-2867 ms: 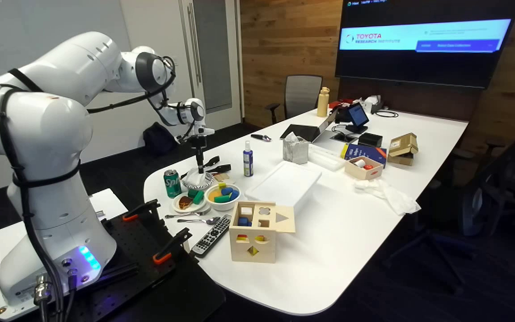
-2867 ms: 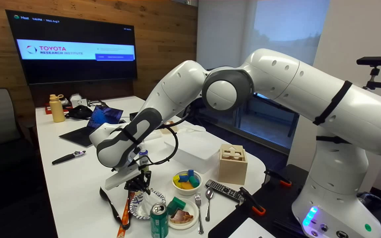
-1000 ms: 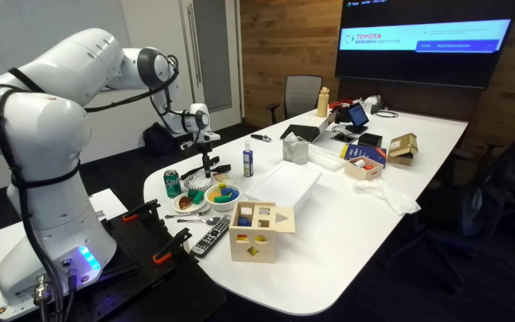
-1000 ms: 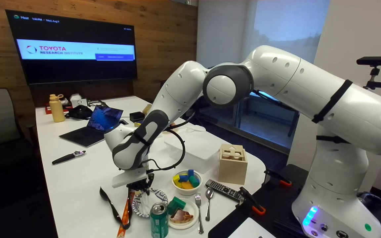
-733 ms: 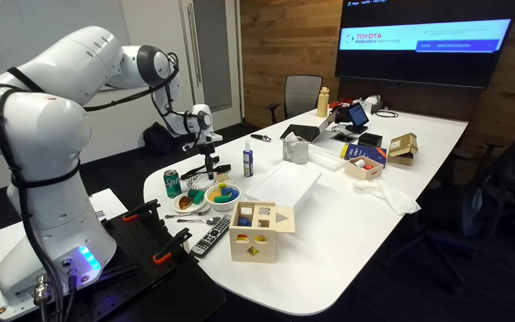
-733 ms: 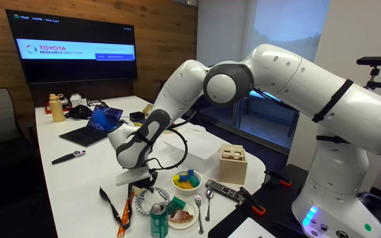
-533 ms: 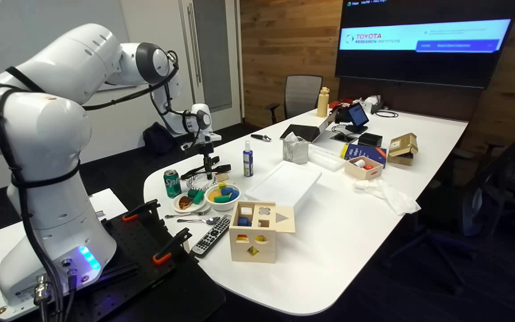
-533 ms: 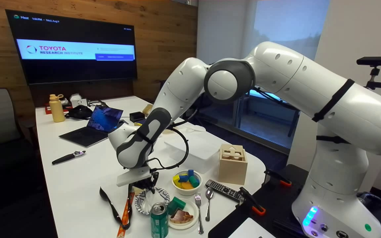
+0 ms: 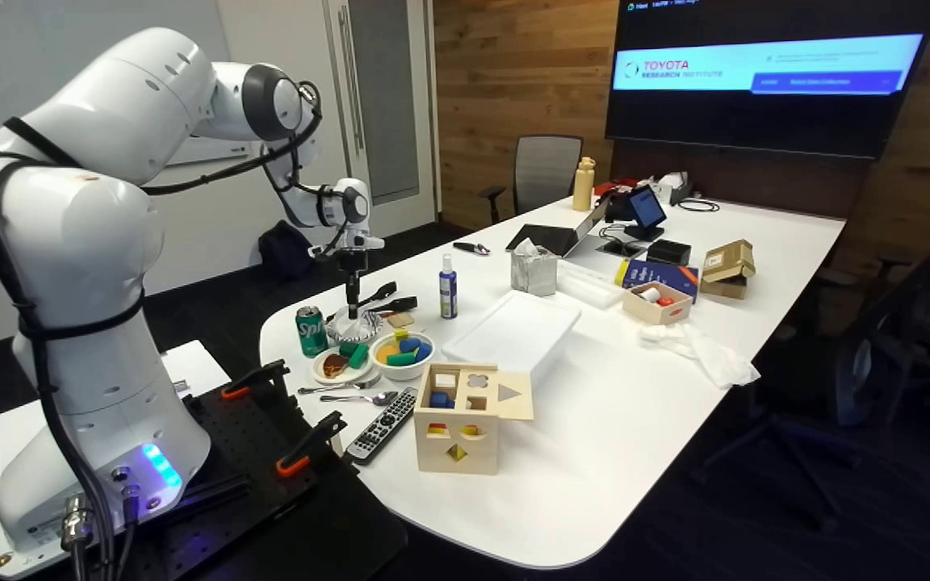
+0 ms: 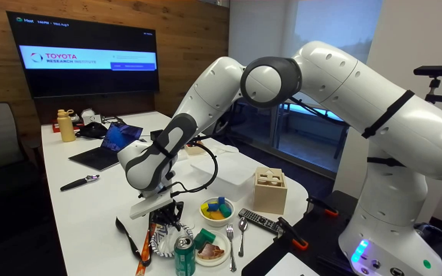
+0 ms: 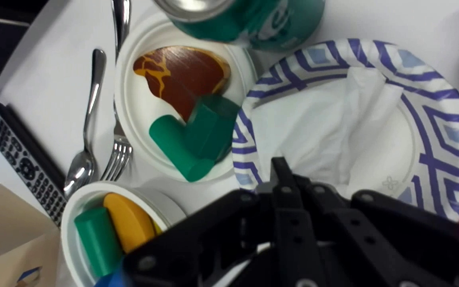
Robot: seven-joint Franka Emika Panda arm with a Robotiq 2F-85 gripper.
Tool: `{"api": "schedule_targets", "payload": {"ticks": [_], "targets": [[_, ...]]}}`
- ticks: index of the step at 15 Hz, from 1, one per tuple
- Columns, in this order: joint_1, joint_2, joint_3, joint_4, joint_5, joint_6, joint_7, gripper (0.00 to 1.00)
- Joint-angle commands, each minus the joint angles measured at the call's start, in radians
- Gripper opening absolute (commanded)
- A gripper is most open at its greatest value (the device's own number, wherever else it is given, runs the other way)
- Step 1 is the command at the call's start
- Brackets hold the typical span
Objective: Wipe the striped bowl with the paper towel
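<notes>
- Pinching the paper towel (image 11: 309, 123) inside the striped bowl (image 11: 448, 115) with our gripper (image 11: 287, 170), we are likely wiping.
- We are needing soft rubs, so the bowl isn't bumping the can (image 11: 287, 24).

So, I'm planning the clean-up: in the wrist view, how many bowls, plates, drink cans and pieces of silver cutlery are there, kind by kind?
Bowls: 2 (striped bowl, white bowl)
Plates: 1 (white plate)
Cans: 1 (green can)
Silver cutlery: 2 (fork, spoon)
Total: 6
</notes>
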Motion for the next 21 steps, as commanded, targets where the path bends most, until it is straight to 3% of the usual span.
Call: {"api": "schedule_targets", "payload": {"ticks": [1,5,11,13,17,21], "targets": [[-0.041,-0.015,0.033,-0.009,0.012,0.001,-0.076,0.0],[-0.037,0.011,0.007,0.025,-0.012,0.053,-0.074,0.0],[-0.049,0.039,0.009,0.021,-0.013,0.275,-0.156,0.0],[-0.032,0.03,-0.009,0.002,-0.01,0.3,-0.134,0.0],[0.019,-0.02,-0.051,-0.041,-0.02,0.249,-0.043,0.0],[0.052,-0.058,-0.049,-0.03,-0.011,0.052,0.032,0.0]]}}
